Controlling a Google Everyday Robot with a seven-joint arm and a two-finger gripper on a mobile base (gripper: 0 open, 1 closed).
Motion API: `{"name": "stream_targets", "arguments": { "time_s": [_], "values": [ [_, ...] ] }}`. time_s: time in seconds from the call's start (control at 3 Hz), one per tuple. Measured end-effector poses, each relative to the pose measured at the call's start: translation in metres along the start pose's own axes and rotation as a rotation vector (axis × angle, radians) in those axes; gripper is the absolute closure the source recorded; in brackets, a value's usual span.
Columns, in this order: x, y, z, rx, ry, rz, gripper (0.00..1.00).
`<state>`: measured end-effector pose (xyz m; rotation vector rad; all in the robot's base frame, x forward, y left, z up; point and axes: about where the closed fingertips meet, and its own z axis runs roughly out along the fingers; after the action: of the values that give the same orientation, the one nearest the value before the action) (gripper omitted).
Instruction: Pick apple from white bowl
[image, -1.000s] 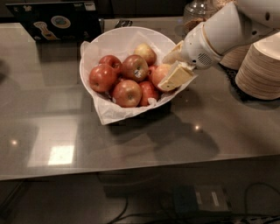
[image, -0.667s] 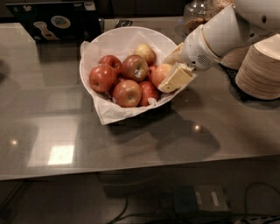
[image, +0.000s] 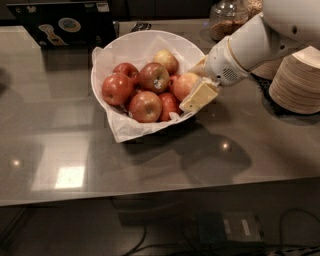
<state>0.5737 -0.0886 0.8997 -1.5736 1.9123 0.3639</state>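
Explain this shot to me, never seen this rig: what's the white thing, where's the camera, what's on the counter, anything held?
The white thing is the robot's right arm; its base is out of shot. There is only one camera, looking down on the grey counter from above. Where it is mounted isn't recorded.

On the counter stands a paper-lined white bowl. It holds several red apples and a paler orange-yellow apple at its right side.

The gripper at the arm's tip is at the bowl's right rim, right against that pale apple, which sits in the bowl. It does not grip the apple yet.

Also there: a stack of paper bowls on the right, a glass jar behind, and a dark laptop at the back left.
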Motion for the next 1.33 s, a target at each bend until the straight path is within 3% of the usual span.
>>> {"name": "stream_targets", "arguments": {
  "time_s": [0.33,1.0,1.33],
  "values": [
    [0.0047,0.0032,0.0068,-0.017,-0.008,0.015,0.53],
    [0.006,0.0062,0.0055,-0.013,-0.008,0.021,0.98],
    [0.006,0.0063,0.0055,-0.013,-0.008,0.021,1.0]
  ]
}}
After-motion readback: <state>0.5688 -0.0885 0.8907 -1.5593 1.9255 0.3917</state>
